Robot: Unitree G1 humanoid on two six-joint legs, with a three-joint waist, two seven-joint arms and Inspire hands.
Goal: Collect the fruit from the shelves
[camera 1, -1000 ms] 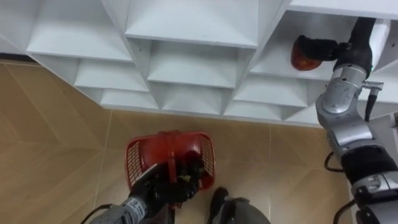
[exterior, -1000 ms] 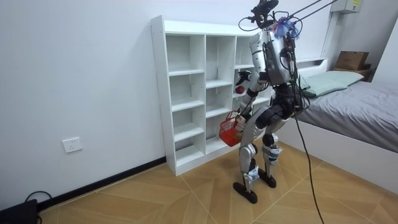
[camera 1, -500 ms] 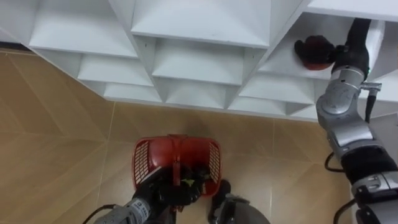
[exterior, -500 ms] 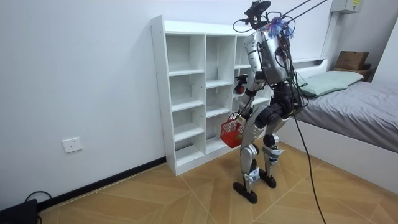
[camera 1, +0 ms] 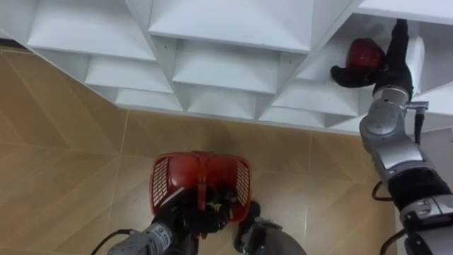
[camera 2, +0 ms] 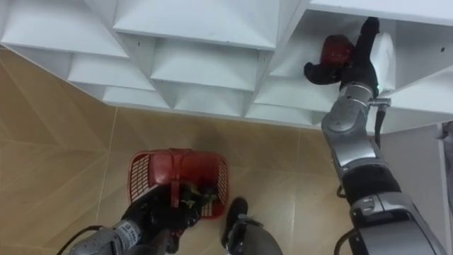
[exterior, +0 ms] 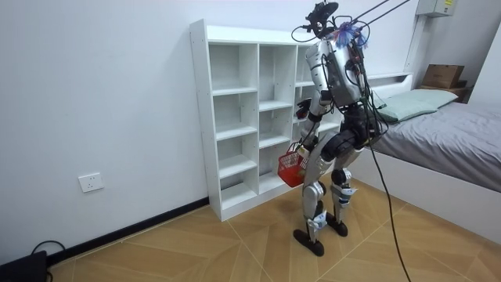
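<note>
Left eye view: red fruit (camera 1: pixel 365 52) is at the open fingers of the right hand (camera 1: pixel 379 73), inside a closet (camera 1: pixel 226 42) cubby at the right. Red basket (camera 1: pixel 166 183) is held by its handle in the left hand (camera 1: pixel 191 216), fingers curled round it. Room view: robot's stood facing the closet, w/ the basket hung at thigh level. Right eye view: same.

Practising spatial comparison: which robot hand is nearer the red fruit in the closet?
Right. The right hand is open at the red fruit on its shelf; the left hand holds the red basket far below.
</note>
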